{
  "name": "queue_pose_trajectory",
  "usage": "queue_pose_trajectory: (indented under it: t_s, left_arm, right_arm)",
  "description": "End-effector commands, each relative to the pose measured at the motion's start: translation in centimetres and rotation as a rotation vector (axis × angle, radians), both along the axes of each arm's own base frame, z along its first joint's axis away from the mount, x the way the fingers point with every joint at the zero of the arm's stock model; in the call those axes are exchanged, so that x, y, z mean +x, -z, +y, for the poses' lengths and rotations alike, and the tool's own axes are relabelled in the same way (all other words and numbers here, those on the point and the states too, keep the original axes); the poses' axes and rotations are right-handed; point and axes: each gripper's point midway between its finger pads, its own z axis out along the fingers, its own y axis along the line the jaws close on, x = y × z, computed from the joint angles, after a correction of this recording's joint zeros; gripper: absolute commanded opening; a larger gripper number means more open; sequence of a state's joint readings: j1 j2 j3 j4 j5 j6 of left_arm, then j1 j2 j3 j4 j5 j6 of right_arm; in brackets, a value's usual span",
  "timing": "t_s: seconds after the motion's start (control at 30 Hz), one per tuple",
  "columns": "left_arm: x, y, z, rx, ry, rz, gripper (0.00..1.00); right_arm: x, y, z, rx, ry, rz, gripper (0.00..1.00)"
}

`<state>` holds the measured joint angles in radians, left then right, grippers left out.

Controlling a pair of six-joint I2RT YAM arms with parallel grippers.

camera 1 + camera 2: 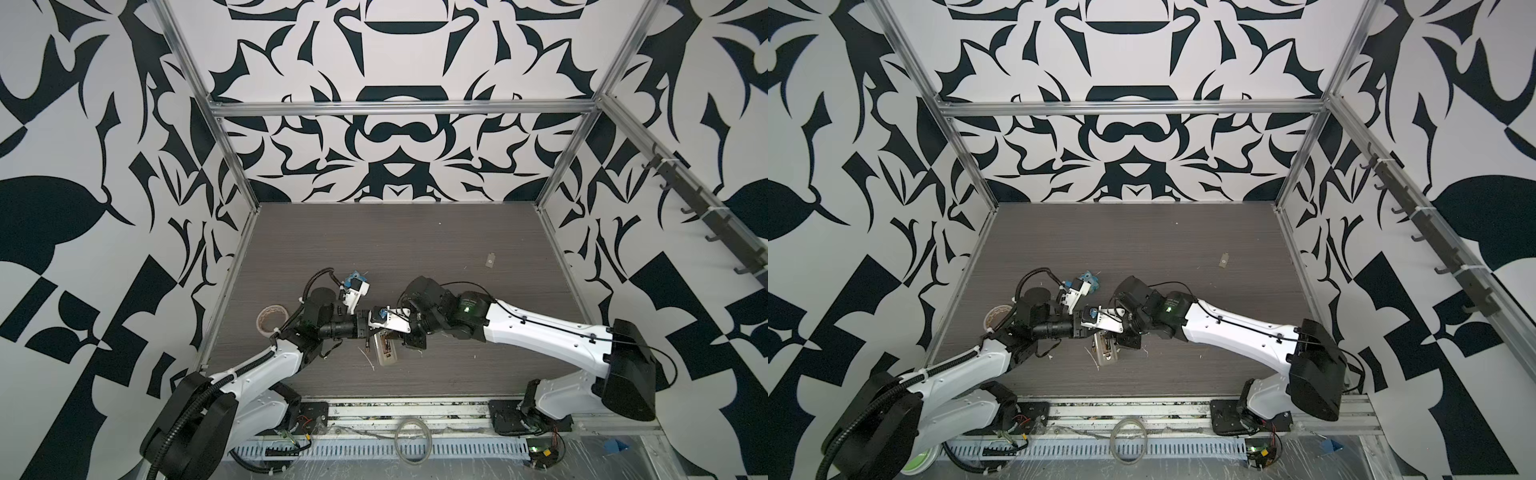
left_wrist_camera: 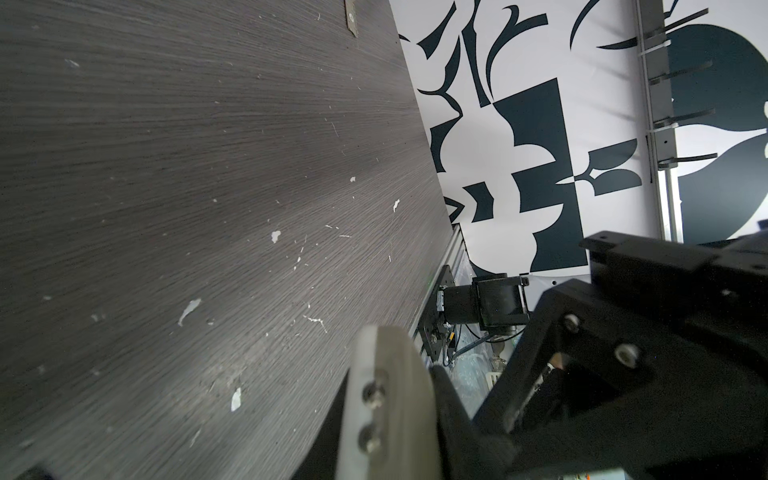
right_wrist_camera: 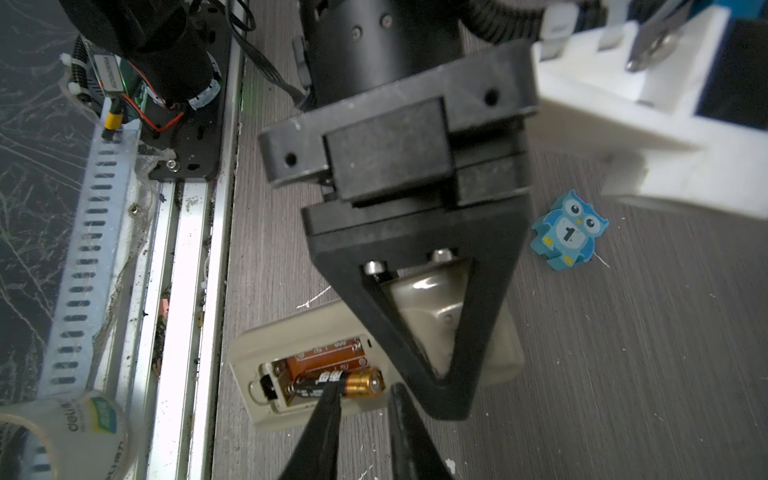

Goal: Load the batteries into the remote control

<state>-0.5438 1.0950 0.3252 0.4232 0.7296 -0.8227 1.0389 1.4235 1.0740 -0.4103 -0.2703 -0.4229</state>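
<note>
The right gripper stood narrowly parted, its two black fingertips pointing down at the open battery bay of the remote control. One tip lay on the middle of a battery and the other just past that cell's gold end. Whether the pair actually pinched the battery could not be told. The battery lay lengthwise in the bay slot along the long edge of the remote control nearest this gripper, with its dark end toward the short end of the remote control and its gold end toward the middle. Whether it sat fully down was unclear. The remote control was held back-up above the grey wood-grain table. The left gripper, jaws closed on the remote control, reached down over its pale back just beyond the bay. A blue owl-shaped figure marked "1" lay near the remote control but apart from it. A tape roll sat further off on the left arm's side. A small grey cover plate lay well apart from the remote control, toward the back wall.
</note>
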Motion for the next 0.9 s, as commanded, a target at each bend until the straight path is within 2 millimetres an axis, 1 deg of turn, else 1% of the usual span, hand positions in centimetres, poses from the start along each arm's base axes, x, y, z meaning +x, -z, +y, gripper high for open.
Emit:
queue_pose_trajectory:
  t_s: [0.0, 0.43, 0.87]
  left_arm:
    - [0.1, -1.3, -0.5, -0.031, 0.024, -0.029, 0.00]
    - [0.1, -1.4, -0.6, -0.037, 0.028, -0.029, 0.00]
    - [0.1, -1.5, -0.6, -0.040, 0.028, -0.030, 0.00]
  right_arm:
    - [-0.2, -1.8, 0.8, 0.039, -0.026, -0.011, 0.25]
    - [0.3, -0.9, 0.8, 0.009, -0.007, -0.019, 0.23]
    - [0.1, 0.1, 0.9, -0.039, -0.010, -0.043, 0.21]
